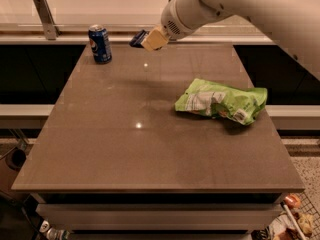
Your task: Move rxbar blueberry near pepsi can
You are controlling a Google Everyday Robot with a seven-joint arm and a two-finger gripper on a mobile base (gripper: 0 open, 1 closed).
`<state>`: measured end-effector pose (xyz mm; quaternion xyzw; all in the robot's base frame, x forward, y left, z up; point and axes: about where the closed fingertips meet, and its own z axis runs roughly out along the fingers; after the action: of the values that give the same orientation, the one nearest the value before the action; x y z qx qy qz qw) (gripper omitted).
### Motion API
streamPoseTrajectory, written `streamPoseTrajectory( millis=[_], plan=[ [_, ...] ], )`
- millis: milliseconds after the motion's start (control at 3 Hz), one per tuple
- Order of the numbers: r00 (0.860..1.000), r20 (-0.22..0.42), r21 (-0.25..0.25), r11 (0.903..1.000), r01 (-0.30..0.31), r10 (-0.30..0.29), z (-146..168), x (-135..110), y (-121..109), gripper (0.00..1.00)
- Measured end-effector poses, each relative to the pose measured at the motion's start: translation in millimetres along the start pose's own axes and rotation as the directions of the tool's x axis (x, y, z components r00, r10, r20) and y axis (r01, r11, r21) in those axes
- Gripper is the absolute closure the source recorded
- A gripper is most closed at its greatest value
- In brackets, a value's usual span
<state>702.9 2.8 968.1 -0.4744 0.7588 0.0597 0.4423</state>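
Observation:
The pepsi can (100, 44) stands upright at the far left corner of the brown table (150, 149). My gripper (150, 39) hangs above the far edge of the table, to the right of the can. It is shut on the rxbar blueberry (138, 38), whose dark blue end sticks out to the left of the yellowish fingers (156, 39). The bar is held in the air, apart from the can.
A light green snack bag (220, 102) lies on the right side of the table. A white counter with a metal bracket (45, 17) runs behind the table. My white arm (240, 9) crosses in from the upper right.

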Motion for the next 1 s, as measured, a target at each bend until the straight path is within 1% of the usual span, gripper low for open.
streamPoseTrajectory(
  millis=[333, 667, 1000],
  plan=[
    [1.000, 0.003, -0.002, 1.0000, 0.004, -0.004, 1.1, -0.9, 1.7, 1.00],
    [0.999, -0.032, -0.007, 0.9999, 0.008, -0.008, 15.5, 0.4, 5.4, 1.00],
    [0.999, -0.053, -0.034, 0.9994, -0.004, 0.003, 46.4, 2.7, 10.1, 1.00]
  ],
)
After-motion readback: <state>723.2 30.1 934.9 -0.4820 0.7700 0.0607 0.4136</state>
